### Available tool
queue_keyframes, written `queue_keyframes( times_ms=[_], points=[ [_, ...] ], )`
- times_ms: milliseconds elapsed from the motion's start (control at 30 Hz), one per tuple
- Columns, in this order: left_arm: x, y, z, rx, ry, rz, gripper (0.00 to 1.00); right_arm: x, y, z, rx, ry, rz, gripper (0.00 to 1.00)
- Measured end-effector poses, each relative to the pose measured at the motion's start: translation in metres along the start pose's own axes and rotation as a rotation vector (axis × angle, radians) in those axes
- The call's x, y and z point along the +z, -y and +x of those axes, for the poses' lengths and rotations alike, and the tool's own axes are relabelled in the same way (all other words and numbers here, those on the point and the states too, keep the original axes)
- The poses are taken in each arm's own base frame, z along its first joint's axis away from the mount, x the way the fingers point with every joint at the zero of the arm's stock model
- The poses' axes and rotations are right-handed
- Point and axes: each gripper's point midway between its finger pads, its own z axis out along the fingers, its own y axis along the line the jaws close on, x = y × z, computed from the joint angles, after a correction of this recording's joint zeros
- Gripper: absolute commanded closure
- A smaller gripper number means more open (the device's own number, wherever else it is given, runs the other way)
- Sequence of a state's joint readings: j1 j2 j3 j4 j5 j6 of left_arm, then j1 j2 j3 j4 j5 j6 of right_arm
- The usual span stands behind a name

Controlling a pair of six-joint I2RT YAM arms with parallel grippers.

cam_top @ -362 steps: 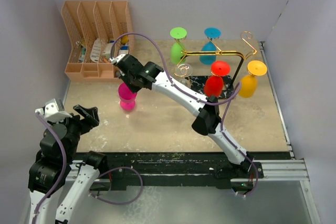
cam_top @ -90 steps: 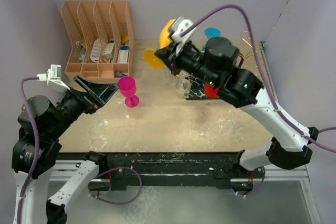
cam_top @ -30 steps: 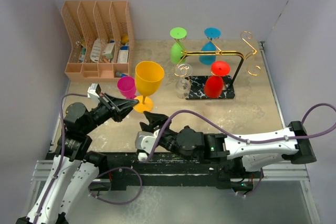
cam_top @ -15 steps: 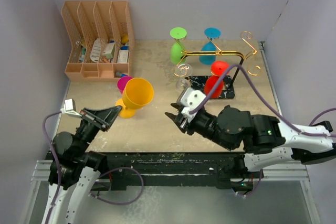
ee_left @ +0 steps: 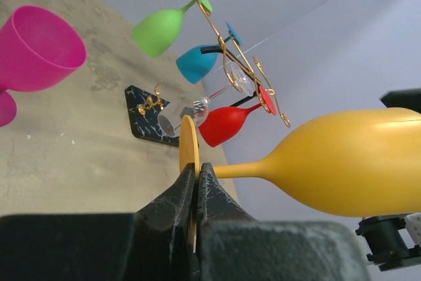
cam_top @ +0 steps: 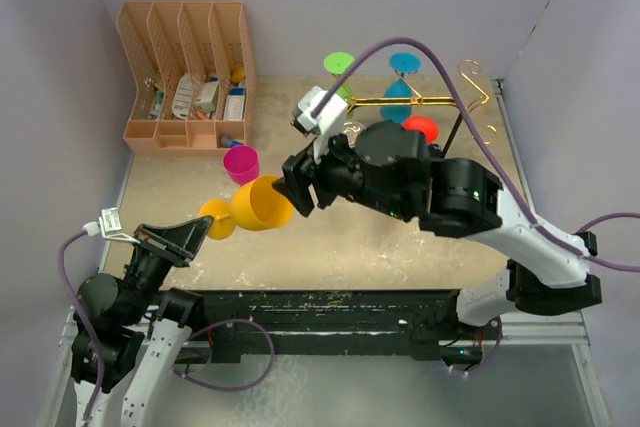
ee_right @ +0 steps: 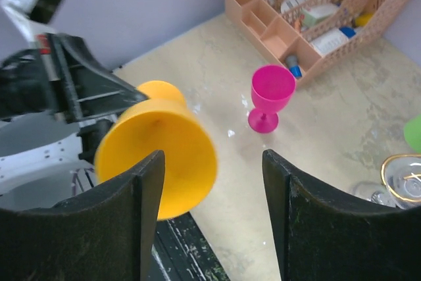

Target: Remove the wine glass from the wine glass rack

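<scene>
A yellow wine glass point(cam_top: 262, 204) lies sideways off the table. My left gripper point(cam_top: 205, 228) is shut on its round foot point(ee_left: 188, 153). Its bowl point(ee_left: 355, 162) points right, toward my right gripper point(cam_top: 298, 182). In the right wrist view the bowl's mouth point(ee_right: 158, 156) faces my open right gripper point(ee_right: 214, 162), partly behind the left finger point(ee_right: 141, 195). The gold wire wine glass rack point(cam_top: 425, 100) stands at the back right. It carries green point(ee_left: 161, 29), blue point(ee_left: 197, 62), red point(ee_left: 227, 123) and clear point(ee_left: 184, 113) glasses. My right arm hides much of the rack's base in the top view.
A pink wine glass point(cam_top: 241, 164) stands upright on the table left of centre, also in the right wrist view point(ee_right: 272, 93). The orange slotted organiser point(cam_top: 185, 72) with small items fills the back left corner. Walls close in on both sides.
The yellow glass has tipped further onto its side and moved toward the near edge, still held by its foot. My right arm rose and swung to the bowl, with its jaws spread wider.
</scene>
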State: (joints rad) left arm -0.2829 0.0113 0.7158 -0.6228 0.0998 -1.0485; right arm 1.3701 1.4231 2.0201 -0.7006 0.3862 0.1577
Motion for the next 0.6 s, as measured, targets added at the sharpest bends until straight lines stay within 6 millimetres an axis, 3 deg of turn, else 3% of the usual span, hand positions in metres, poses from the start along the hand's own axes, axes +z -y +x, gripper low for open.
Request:
queue_keyframes(
  times_ms=[167,400,600],
  points=[
    [-0.003,-0.003,0.0,0.037,-0.003,-0.012,1.0,0.028,0.024,0.019,0.024,-0.104,0.007,0.36],
    [-0.004,-0.006,0.001,0.046,-0.008,-0.028,1.0,0.042,0.007,0.022,0.014,-0.155,-0.088,0.37],
    [-0.007,-0.002,-0.003,0.048,0.006,-0.023,1.0,0.045,0.004,0.032,-0.007,-0.196,-0.105,0.39]
  ],
)
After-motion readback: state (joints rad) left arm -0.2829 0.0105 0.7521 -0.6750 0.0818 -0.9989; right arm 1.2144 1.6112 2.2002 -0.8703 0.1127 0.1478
